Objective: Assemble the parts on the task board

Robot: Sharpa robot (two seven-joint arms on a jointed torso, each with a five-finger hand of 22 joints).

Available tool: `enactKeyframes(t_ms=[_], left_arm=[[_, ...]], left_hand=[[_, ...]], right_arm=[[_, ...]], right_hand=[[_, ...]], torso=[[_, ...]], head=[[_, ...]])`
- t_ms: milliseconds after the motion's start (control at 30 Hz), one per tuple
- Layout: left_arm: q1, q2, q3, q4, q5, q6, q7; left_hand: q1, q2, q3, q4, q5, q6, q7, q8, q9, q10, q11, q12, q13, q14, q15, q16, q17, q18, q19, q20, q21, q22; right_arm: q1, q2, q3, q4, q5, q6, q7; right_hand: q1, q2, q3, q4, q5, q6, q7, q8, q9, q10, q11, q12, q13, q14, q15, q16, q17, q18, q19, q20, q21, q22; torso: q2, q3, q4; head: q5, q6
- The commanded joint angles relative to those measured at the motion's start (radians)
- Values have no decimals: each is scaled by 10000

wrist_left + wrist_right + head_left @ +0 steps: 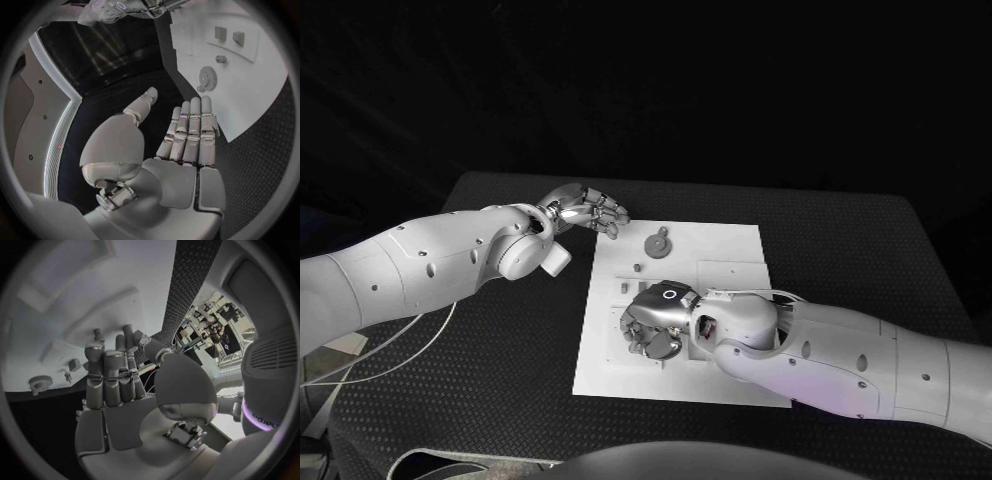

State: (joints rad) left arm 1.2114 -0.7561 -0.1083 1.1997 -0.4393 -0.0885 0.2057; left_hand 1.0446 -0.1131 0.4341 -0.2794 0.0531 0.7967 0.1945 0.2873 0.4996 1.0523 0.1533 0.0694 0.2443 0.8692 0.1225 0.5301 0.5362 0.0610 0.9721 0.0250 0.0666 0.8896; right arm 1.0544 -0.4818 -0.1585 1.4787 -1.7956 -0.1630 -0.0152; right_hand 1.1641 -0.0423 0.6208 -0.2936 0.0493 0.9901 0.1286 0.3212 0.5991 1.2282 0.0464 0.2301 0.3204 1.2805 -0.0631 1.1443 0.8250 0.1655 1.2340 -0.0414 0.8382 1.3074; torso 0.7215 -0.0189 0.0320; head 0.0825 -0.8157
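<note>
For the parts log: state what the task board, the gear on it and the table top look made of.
Task board: smooth matte white, probably plastic or painted plate. Gear: dull grey, toothed rim, plastic or metal, can't tell. Table: black with a fine raised grid, likely a rubbery mat.

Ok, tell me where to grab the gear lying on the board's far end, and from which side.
Probably by its toothed rim, from straight above: the gear lies flat on the task board, offering no side to slip under. The left hand, empty, hovers nearest.
</note>
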Motion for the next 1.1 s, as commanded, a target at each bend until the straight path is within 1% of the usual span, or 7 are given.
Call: enactKeyframes(t_ms=[33, 167, 367, 667, 933, 1000, 1100], left_arm=[[12, 14, 8, 21, 69, 72, 94], [12, 21, 8, 23, 69, 52, 109], [12, 18, 8, 17, 69, 48, 111], [12, 12, 8, 10, 69, 58, 114], [11, -4, 8, 5, 69, 75, 114], [11, -14, 8, -2, 69, 75, 114], [11, -22, 8, -12, 70, 83, 115]], left_hand=[[-88, -21, -23, 20, -37, -17, 63, 42, -16, 11, 53, -11, -13, 9, 43, -56, 17, 93, -74, 28, 36, -15], [-87, -21, -22, 19, -37, -18, 63, 42, -17, 11, 53, -11, -14, 10, 42, -59, 20, 93, -74, 27, 36, -15], [-84, -24, -20, 15, -37, -21, 64, 41, -18, 10, 53, -11, -17, 12, 42, -63, 27, 94, -73, 26, 37, -16], [-84, -25, -19, 14, -37, -23, 65, 41, -19, 10, 54, -11, -22, 16, 41, -70, 38, 94, -72, 27, 38, -18], [-84, -24, -17, 14, -37, -25, 66, 42, -20, 10, 54, -10, -25, 18, 41, -75, 45, 94, -72, 27, 38, -19], [-85, -24, -17, 14, -37, -25, 66, 42, -21, 10, 54, -10, -26, 18, 41, -76, 47, 94, -72, 27, 38, -19], [-86, -24, -17, 14, -37, -26, 66, 42, -21, 10, 54, -10, -27, 19, 41, -79, 50, 94, -72, 27, 39, -19]], right_arm=[[-43, 10, -38, -34, 475, 78, 172], [-42, 11, -40, -49, 600, 1, 260], [-42, -37, -40, -41, 685, -252, 377], [-41, -146, -39, 23, 690, -558, 397], [-39, -560, -12, 347, 917, -1427, 547], [-37, -756, 123, 498, 1116, -1746, 613], [-34, -1047, 478, 712, 1534, -2063, 688]], right_hand=[[-157, -381, -55, 67, 47, -594, 207, -421, -166, -548, 232, -319, -150, -51, 213, 0, 27, 963, -55, -16, 17, 190], [-449, -845, -274, 99, 50, -1322, 558, -850, -379, -1067, 473, -624, -275, -109, 429, 8, 51, 963, -98, -7, -11, 182], [-675, -1117, -587, 101, 49, -1649, 594, -1012, -495, -1567, 678, -914, -424, -195, 630, 40, 81, 963, -157, -5, -52, 175], [-657, -1121, -617, 107, 50, -1683, 605, -1017, -518, -1592, 699, -930, -446, -201, 651, 65, 91, 963, -143, -15, -57, 172], [-512, -1077, -609, 80, 49, -1627, 621, -965, -529, -1570, 698, -917, -463, -117, 650, 145, 111, 963, -36, -66, -11, 181], [-486, -1065, -618, 79, 50, -1597, 650, -943, -532, -1557, 695, -909, -467, -78, 647, 171, 115, 963, 4, -83, 8, 184], [-518, -1002, -641, 113, 49, -1556, 679, -914, -539, -1511, 684, -883, -466, -29, 637, 198, 115, 963, 62, -98, 32, 185]], torso=[[-1, 2, -2], [2, 0, -5], [0, -1, -3], [0, -1, 4], [1, 3, 7], [-1, 2, -1], [-2, 1, -8]], head=[[-8, -1], [-13, -4], [-34, -1], [-47, 1], [-76, 25], [-91, 36], [-132, 67]])
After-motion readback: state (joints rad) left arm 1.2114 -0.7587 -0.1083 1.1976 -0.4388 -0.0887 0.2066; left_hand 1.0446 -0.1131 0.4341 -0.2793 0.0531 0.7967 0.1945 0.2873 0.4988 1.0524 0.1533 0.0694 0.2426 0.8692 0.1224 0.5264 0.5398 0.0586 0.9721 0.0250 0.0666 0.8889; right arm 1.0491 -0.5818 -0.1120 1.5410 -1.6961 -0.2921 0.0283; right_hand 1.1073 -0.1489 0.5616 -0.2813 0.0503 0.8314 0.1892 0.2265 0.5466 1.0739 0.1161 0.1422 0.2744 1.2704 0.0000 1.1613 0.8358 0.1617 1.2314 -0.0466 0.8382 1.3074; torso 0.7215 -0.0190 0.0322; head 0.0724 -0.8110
